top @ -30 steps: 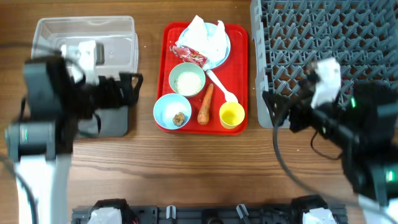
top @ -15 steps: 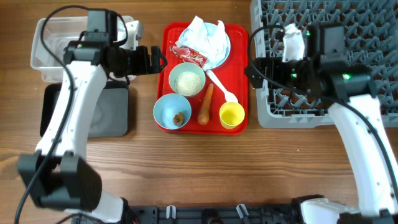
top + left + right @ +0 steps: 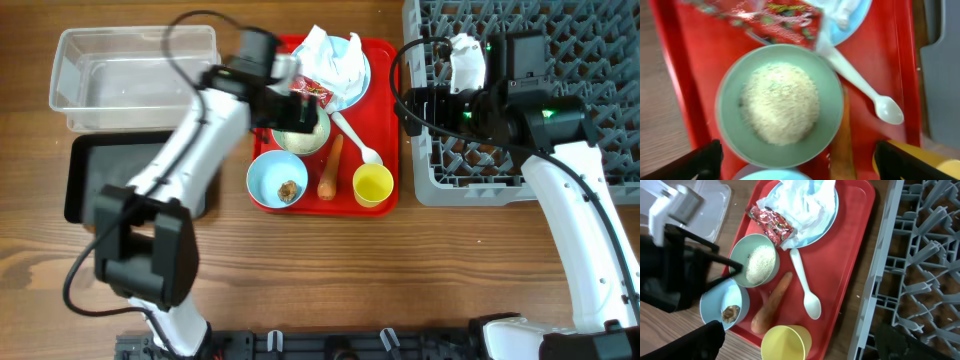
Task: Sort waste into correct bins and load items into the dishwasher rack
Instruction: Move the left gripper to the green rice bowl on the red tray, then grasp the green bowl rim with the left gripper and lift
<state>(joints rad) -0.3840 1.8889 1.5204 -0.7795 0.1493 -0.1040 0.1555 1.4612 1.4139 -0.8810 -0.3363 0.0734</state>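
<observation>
Rice [image 3: 780, 102] heaped in the mint bowl [image 3: 729, 122] on the red tray [image 3: 690, 65], by the bench's far edge, could scatter if the left gripper [image 3: 797, 162], wide open and empty above it, tips the rim in closing; the right gripper [image 3: 799, 342] hangs open, empty too.

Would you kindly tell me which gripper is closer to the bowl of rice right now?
Left. The left gripper hovers open directly above the bowl of rice; the right gripper is open beyond the red tray's right edge, by the dishwasher rack.
</observation>
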